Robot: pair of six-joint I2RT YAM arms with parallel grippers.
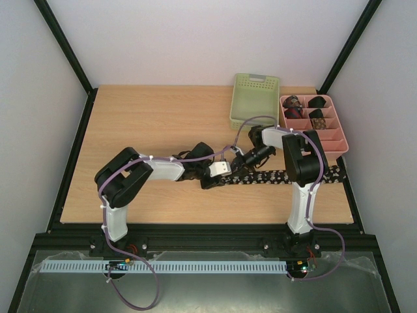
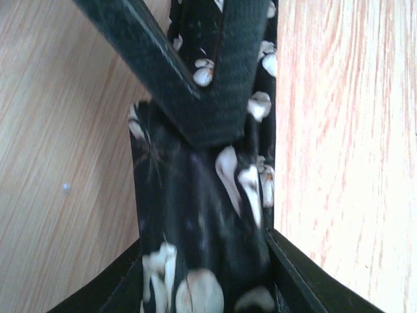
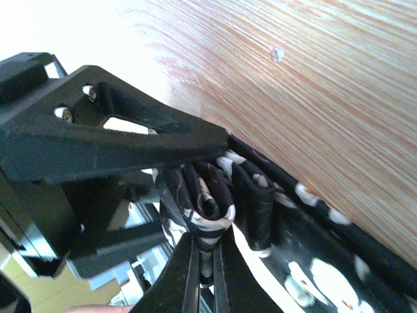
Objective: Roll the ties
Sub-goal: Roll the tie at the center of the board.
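The long black tie with pale dots point(image 1: 287, 176) lies along the table's near side, its left end partly rolled. My right gripper point(image 1: 236, 164) is shut on the rolled end; in the right wrist view its fingers point(image 3: 195, 274) pinch the core of the roll point(image 3: 215, 195). My left gripper point(image 1: 210, 181) meets it from the left. In the left wrist view its jaws stand close on either side of the tie's fabric point(image 2: 195, 202), gripping it. The right gripper's dark fingers point(image 2: 215, 98) cross above. Small rolled ties point(image 1: 293, 104) sit in the pink tray.
A pink divided tray point(image 1: 339, 149) stands at the back right, with rolled bundles in its far compartments. A pale green basket point(image 1: 254, 101) stands just left of it. Black frame posts rise at the table's corners. Both arms cross over the tie's left end.
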